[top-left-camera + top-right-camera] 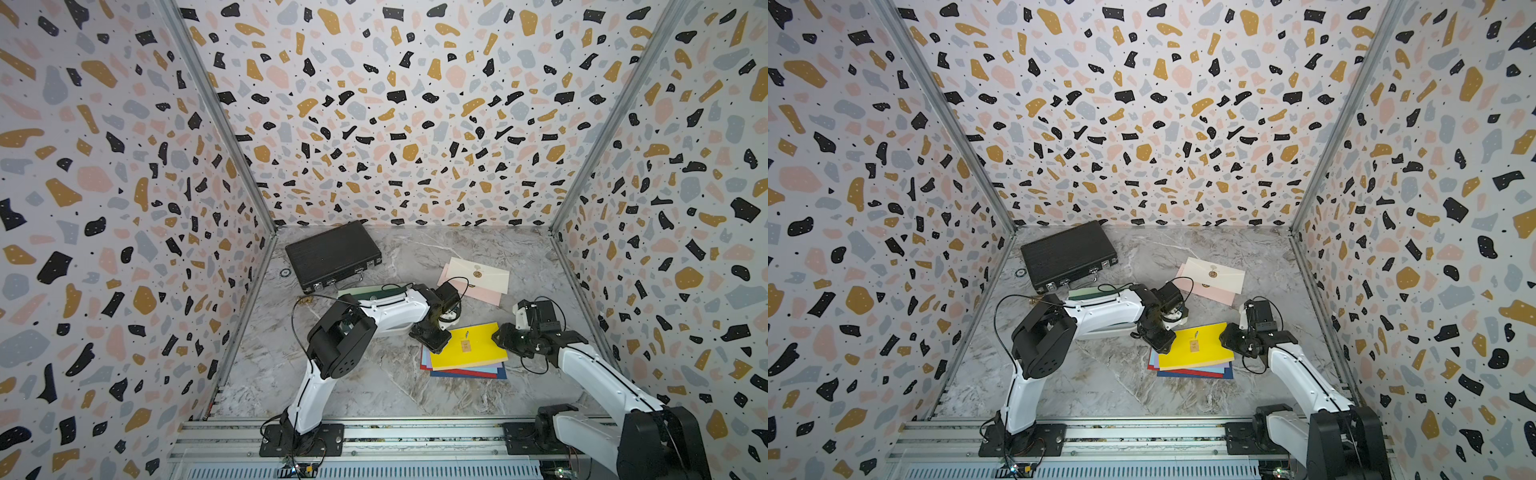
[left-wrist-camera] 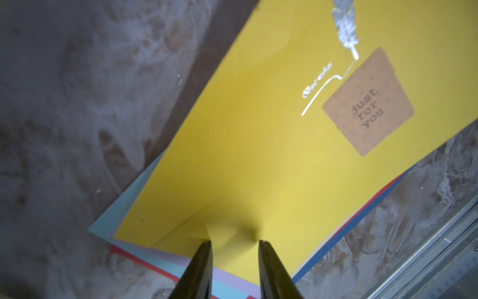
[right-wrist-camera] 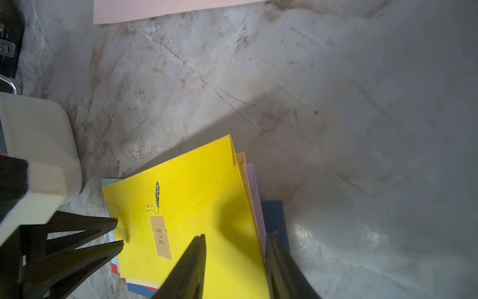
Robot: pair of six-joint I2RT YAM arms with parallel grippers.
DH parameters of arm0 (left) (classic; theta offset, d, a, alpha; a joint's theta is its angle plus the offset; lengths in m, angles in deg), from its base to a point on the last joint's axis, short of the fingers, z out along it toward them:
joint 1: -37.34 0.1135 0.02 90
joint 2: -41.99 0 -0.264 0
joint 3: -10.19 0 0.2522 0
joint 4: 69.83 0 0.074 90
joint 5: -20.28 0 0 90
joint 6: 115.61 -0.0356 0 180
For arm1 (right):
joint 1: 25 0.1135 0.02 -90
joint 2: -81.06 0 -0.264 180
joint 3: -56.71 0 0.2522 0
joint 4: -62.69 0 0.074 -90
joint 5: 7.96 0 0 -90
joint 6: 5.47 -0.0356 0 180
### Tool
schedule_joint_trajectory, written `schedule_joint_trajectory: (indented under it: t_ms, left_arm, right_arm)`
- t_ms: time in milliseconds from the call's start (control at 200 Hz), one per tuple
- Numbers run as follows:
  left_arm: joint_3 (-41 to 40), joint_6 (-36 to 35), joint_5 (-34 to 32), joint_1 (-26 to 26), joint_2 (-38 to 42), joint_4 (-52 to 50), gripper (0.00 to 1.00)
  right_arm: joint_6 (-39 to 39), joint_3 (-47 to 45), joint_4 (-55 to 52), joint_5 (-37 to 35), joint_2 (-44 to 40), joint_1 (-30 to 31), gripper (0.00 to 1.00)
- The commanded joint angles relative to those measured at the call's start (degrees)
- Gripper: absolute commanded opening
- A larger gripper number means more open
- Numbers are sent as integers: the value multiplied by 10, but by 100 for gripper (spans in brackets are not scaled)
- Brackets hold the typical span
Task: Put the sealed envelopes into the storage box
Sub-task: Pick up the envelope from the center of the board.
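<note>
In both top views the yellow envelope (image 1: 473, 353) tops a fanned stack (image 1: 465, 372) of sealed envelopes on the near right of the bench (image 1: 374, 386). The left fingers (image 1: 434, 343) are at its left edge and the right fingers (image 1: 500, 337) at its right edge. A cream envelope (image 1: 482, 270) and a pink envelope (image 1: 486, 296) lie farther back. We can make out only part of the storage box: the left arm (image 1: 395, 309) hides the rest, beside a dark green envelope (image 1: 365, 293).

In the left wrist view the left fingers (image 2: 201, 269) stand apart. The yellow edge is rucked up between them and nothing is clamped. We judge the step to be peeling off this one envelope, so we close only once a finger is under it alone, not under the lilac envelope (image 2: 232, 278) below.

In the right wrist view the right fingers (image 3: 191, 266) stand apart astride the yellow envelope's right edge. We want them light here, steadying the stack while the top envelope lifts.
</note>
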Motion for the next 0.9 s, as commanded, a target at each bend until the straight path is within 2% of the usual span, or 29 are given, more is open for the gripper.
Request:
schedule_joint_trajectory:
  t_ms: [0,425,576,891]
  left_arm:
    - [-26,3,-9,-3,-24,21,34]
    - [-28,4,-7,-2,-23,28,34]
    - [-30,5,-6,-3,-24,30,34]
    - [-33,5,-6,-4,-25,34,34]
  right_arm:
    - [-10,31,-28,29,-1,2,42]
    - [-8,73,-111,16,20,4,42]
    - [-8,79,-117,31,27,5,42]
    - [-9,100,-171,4,53,6,43]
